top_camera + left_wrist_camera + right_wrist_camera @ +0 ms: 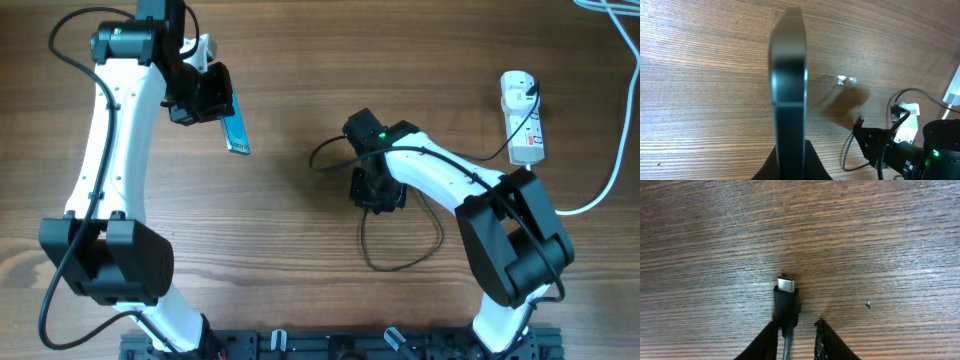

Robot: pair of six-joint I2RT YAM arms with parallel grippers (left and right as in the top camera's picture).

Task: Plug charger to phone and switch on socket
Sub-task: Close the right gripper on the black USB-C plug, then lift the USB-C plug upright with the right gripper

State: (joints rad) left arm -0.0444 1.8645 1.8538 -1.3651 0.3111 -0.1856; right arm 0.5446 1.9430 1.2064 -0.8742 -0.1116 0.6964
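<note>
While the right end effector (795, 325) hangs nose-down over the desk (900, 240), its fingers (832, 347) sit close on either side of the charger (786, 307) plug. One finger touches the black body and a sliver of wood shows on the other side, so whether it's truly clamped I cannot tell. The silver tip (786, 285) pokes out past the fingertips, aimed at bare desk, not at any port. The cable (385, 268) trails back between the fingers and, seen from overhead, loops loosely beside the arm.

Over to the left end effector (218, 105): it's closed tight on the phone (234, 130), gripping one end, turquoise face visible from above, free end slanting toward mid-desk. Its own wrist camera gets the phone edge-on, a dark slab straight up the frame, with no port to be made out.

So the step in hand, as I read it, is mating plug to phone. The two are well apart, with the phone up and to the left of the plug in the overhead view. To do it well, bring the tip level with the phone's free end, match the flat of the plug to the flat of the phone, and square up before pushing. The left arm should brace against the push, because a tilted plug would likely skate off the rim.

The socket (525, 125) lies far right, beyond the right arm, a white adapter (517, 88) at its far end. Its switch is too small to read.
</note>
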